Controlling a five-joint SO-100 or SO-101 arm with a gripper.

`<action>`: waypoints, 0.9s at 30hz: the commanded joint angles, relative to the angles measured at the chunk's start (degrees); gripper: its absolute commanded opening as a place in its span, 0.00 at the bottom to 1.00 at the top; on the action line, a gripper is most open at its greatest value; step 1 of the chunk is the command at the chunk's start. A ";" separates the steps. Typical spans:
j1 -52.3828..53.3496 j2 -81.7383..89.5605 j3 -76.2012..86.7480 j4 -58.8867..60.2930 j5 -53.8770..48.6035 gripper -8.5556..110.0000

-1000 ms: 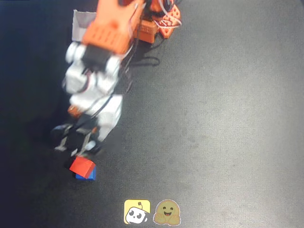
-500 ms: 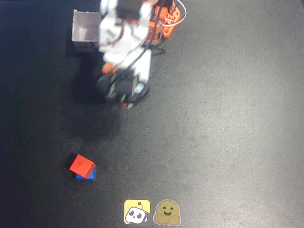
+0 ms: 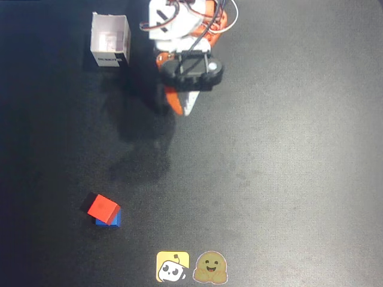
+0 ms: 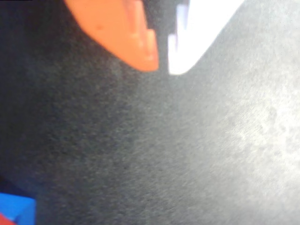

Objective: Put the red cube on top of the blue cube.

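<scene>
Red cube [image 3: 102,207] sits on top of the blue cube [image 3: 114,219], rotated and offset toward the upper left in the overhead view, so that only the blue cube's right and lower edges show beneath it. Stack rests on the black table [image 3: 287,149], just above and to the left of the two stickers [image 3: 191,266] at the lower edge. Gripper [image 3: 184,110] is well apart from the stack, up near the arm's base and to the right of the white open box [image 3: 111,39], pointing down the view. In the wrist view the gripper [image 4: 162,65] is empty: orange finger [image 4: 122,33] and white finger [image 4: 197,33] nearly meet at the tips, a thin dark gap between them, nothing pinched. A corner of the blue cube [image 4: 16,208] with a sliver of red under it shows at the lower left of that view, far from the fingertips. Judgement: placement looks done, since the red cube is supported without contact from the arm, and the arm's tucked pose near the base suits a rest position. Risk: the overhang is noticeable, so the stack may be sensitive to a knock on the table.
</scene>
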 commanded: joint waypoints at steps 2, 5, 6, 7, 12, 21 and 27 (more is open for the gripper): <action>-1.23 2.37 1.23 -0.44 -0.70 0.07; -2.46 2.37 2.81 -0.70 -0.88 0.07; -2.81 2.37 3.52 -0.97 -0.44 0.07; -3.16 2.37 3.52 -0.44 0.53 0.07; -3.43 2.37 3.52 4.39 3.16 0.07; -2.90 2.37 3.52 12.57 4.66 0.07; -2.90 2.37 3.52 13.62 3.16 0.07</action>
